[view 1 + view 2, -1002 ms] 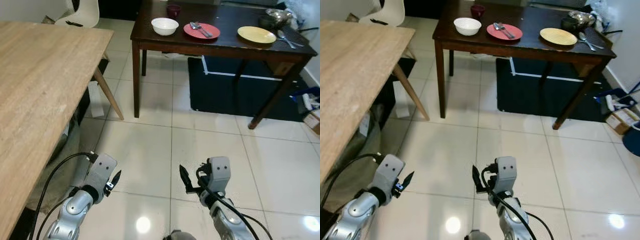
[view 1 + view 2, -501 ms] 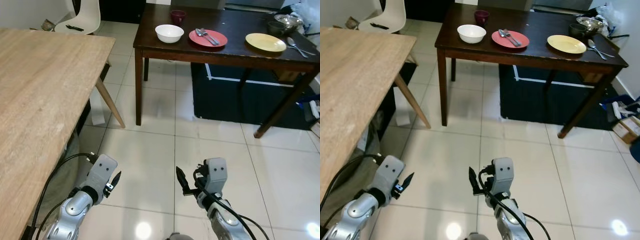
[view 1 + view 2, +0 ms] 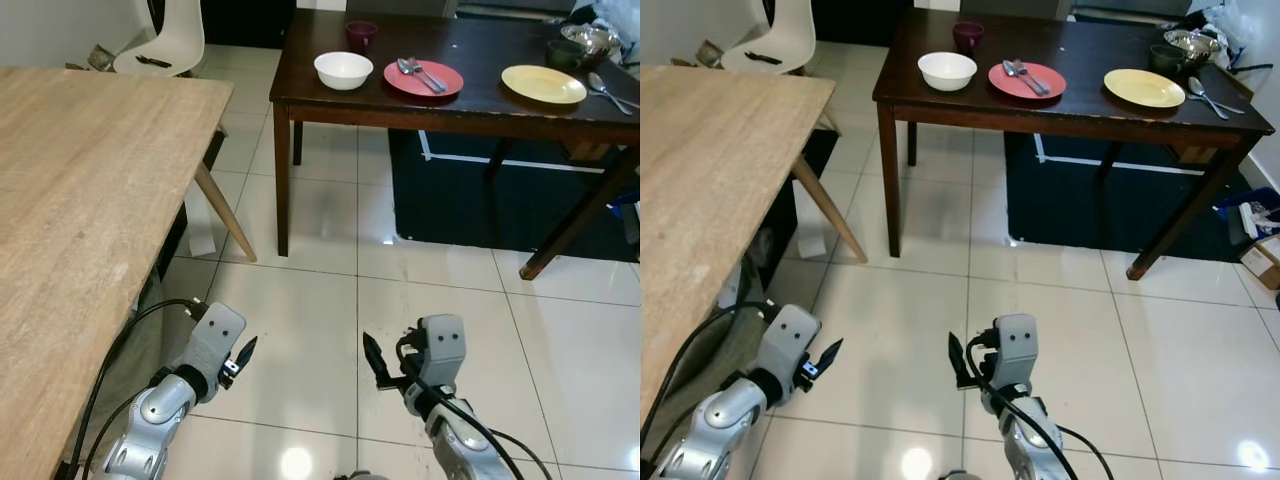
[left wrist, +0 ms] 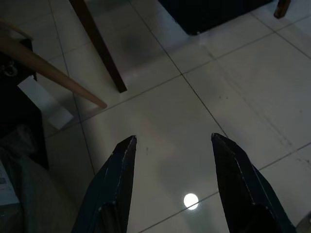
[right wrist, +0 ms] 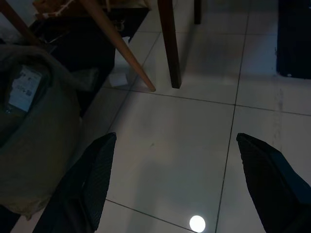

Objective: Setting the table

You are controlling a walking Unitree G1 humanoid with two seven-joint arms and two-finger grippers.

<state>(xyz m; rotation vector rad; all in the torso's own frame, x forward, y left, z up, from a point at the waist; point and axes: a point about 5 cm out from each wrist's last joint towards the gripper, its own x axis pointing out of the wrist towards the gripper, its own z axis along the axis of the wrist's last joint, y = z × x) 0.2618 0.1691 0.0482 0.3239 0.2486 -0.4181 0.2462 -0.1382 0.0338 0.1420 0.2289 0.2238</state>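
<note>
Across the white tiled floor [image 3: 300, 250], a dark table [image 3: 470, 90] with dishes is seen; left gripper [image 4: 172, 187] and right gripper [image 5: 180, 187] are held open, empty.

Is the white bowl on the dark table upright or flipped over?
Upright. The white bowl sits on the dark table with its open rim facing up; contents cannot be told.

Glossy white tiled floor [image 3: 300, 250] underfoot. White moulded plastic chair [image 3: 165, 40] beyond the far corner of the long, pale wood worktop. Dark navy rug [image 3: 470, 200] under the dark worktop. Grey-green sack [image 5: 34, 121] slumped beside slanted wooden leg [image 5: 119, 48].
</note>
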